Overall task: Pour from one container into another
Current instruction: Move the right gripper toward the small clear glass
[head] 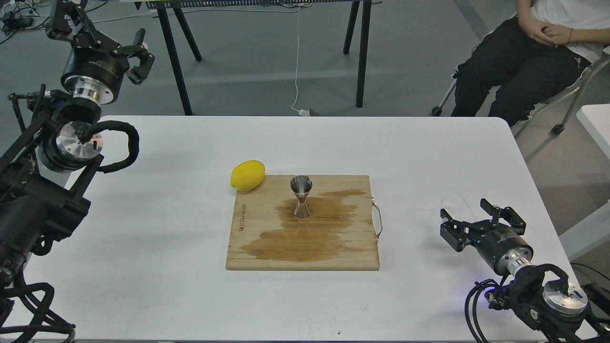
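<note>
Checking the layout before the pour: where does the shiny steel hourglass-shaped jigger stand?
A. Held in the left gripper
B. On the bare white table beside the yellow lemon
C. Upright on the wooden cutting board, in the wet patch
C: the shiny steel hourglass-shaped jigger stands upright on the wooden cutting board, its base within the dark wet patch.

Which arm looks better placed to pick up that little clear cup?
Probably the right: its tool sits open beside the small clear cup on the white table; the left tool hangs far away.

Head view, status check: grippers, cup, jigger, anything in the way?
Left gripper open, raised clear. Right gripper open, low beside clear cup. Jigger upright on wet cutting board. Lemon off the path.
</note>
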Controlling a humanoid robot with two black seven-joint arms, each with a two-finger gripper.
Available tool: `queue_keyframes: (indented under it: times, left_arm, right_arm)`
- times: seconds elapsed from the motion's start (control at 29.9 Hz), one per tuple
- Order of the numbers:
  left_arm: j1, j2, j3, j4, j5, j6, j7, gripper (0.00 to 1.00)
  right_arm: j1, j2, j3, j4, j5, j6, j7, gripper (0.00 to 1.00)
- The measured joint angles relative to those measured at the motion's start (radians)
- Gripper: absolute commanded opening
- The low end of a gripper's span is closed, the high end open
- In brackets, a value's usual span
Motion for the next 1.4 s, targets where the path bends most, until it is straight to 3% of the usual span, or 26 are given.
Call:
queue_keyframes:
  times: [0.54, 0.7, 0.9, 1.4]
  left_arm:
    - [0.001, 0.002, 0.002, 0.018, 0.003, 0.000, -0.003, 1.00]
    - [-0.001, 0.005, 0.003, 0.021, 0.004, 0.000, -0.004, 1.00]
    - [-0.003, 0.005, 0.002, 0.021, 0.004, 0.001, -0.007, 1.00]
    - [-0.009, 0.005, 0.000, 0.021, 0.004, 0.008, -0.010, 1.00]
  right_arm:
    - [0.121, 0.102, -0.002, -0.192, -0.057, -0.021, -0.012, 0.93]
    - [0.136, 0.133, -0.003, -0.227, -0.071, -0.016, -0.014, 0.73]
    - [0.135, 0.135, -0.001, -0.230, -0.072, 0.037, -0.036, 0.40]
    - [0.129, 0.137, -0.002, -0.263, -0.072, 0.080, -0.054, 0.36]
